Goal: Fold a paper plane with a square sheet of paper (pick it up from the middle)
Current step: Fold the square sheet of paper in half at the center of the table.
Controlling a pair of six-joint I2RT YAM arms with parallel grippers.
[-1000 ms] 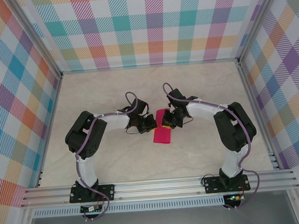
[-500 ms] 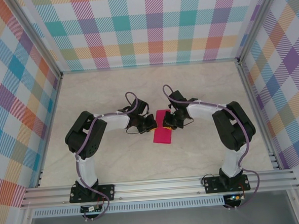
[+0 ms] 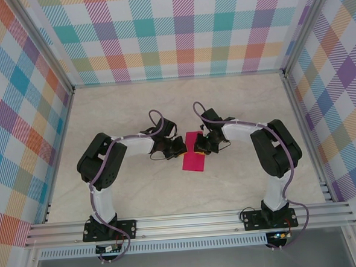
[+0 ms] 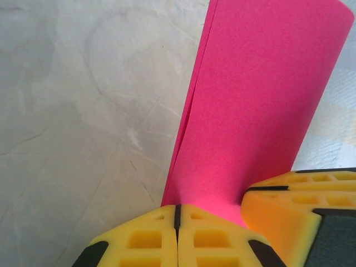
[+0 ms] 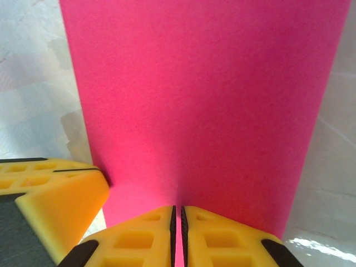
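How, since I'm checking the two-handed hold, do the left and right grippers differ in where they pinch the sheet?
The left gripper pinches the pink sheet at its left long edge, paper running off one side; the right gripper is mid-width, paper spread either side. The left reaches in from the sheet's left, the right from its right. The left has fingers shut, the right slightly open, both about halfway along the sheet.

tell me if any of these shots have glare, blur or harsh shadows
Top external: even soft light, no hard shadows, pink paper sharp. Left wrist: paper and table veining crisp, no glare. Right wrist: a blown-out bright patch on the table at lower right; the paper itself softly shadowed in places.
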